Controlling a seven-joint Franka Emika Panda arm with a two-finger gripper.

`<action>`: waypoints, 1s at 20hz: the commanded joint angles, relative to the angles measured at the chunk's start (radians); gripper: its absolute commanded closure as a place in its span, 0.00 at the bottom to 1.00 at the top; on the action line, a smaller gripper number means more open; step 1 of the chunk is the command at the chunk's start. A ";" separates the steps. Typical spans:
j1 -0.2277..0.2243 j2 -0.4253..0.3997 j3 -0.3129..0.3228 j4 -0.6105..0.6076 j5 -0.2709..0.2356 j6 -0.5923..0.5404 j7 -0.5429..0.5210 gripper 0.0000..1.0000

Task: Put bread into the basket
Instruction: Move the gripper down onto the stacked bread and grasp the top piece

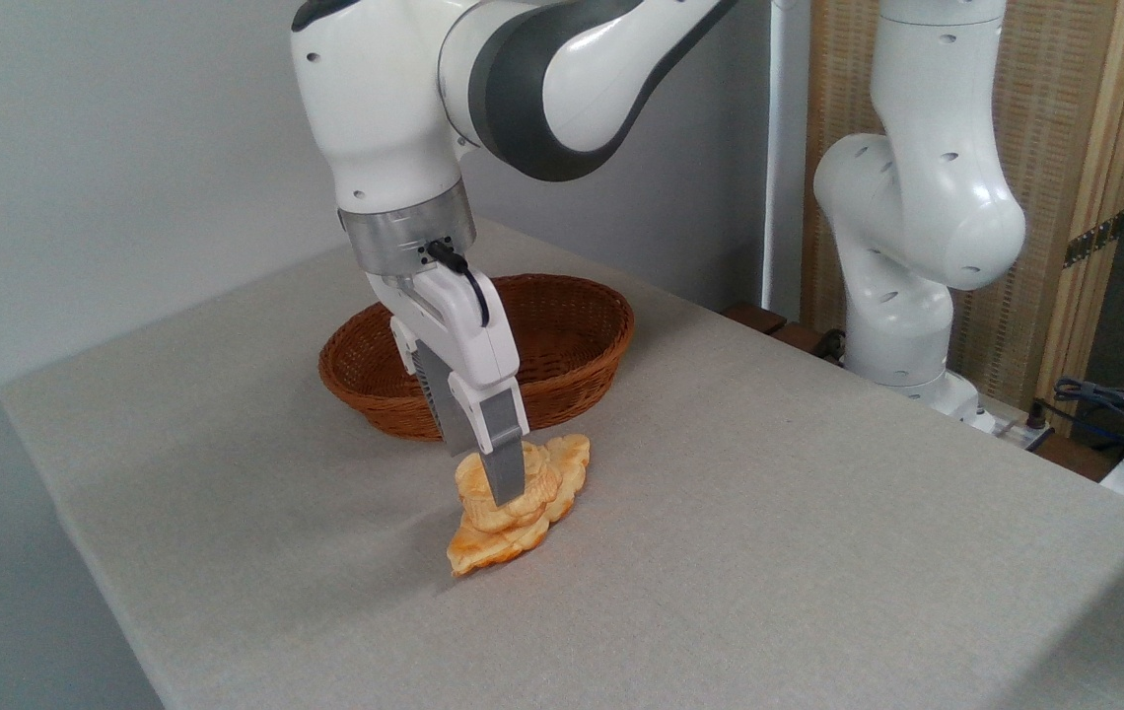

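The bread (pixel 540 485) is a single layered golden croissant-like pastry (pixel 483 550) on the grey table. My gripper (pixel 489 483) is open above the bread, with the near finger (pixel 504 471) hiding part of it. The fingers do not press on the bread. The reddish-brown wicker basket (pixel 577 375) stands just behind, partly hidden by the gripper, and nothing shows inside it.
The grey table (pixel 769 532) stretches wide to the right and front of the bread. The base of my own white robot arm (pixel 902 247) stands off the table's far right edge, with cables (pixel 1114 404) beyond it. A wall runs along the left.
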 commanded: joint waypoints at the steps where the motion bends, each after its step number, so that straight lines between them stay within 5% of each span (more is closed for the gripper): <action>1: 0.000 0.008 0.007 -0.020 0.039 0.025 0.018 0.00; 5: -0.002 0.008 0.007 -0.023 0.052 0.014 0.020 0.00; 10: -0.012 0.006 0.002 -0.032 0.052 0.008 0.018 0.47; 20: -0.012 0.005 -0.001 -0.032 0.052 0.006 0.018 0.47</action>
